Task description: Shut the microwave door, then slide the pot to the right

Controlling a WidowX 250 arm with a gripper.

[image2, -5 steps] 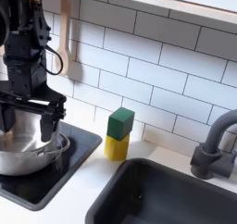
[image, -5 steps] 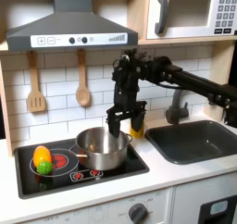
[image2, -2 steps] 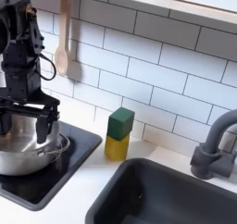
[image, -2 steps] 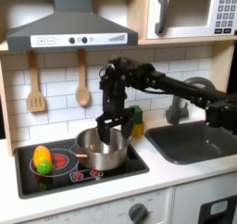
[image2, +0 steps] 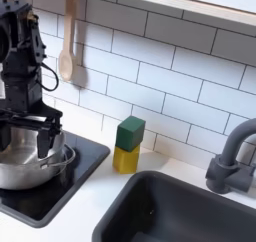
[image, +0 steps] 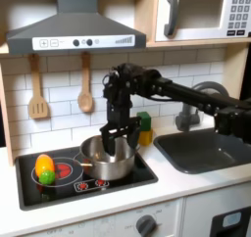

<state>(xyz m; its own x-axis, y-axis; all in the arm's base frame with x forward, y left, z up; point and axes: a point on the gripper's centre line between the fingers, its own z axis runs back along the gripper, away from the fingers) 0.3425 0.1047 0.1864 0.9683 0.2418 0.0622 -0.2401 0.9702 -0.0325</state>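
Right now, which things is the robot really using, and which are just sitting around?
Using:
- pot
- gripper, fingers open over the pot

Just sitting around:
- two stacked toy blocks
- two wooden utensils on the wall
- toy fruit
- sink
- faucet
- microwave door, looks shut

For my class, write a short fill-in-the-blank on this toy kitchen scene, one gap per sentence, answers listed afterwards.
1. The microwave door is ____.
2. The hand hangs over the steel ____ on the hob.
3. The block stack has a green top and a ____ bottom.
4. Two wooden utensils hang on the ____ wall.

Missing words: shut; pot; yellow; tiled
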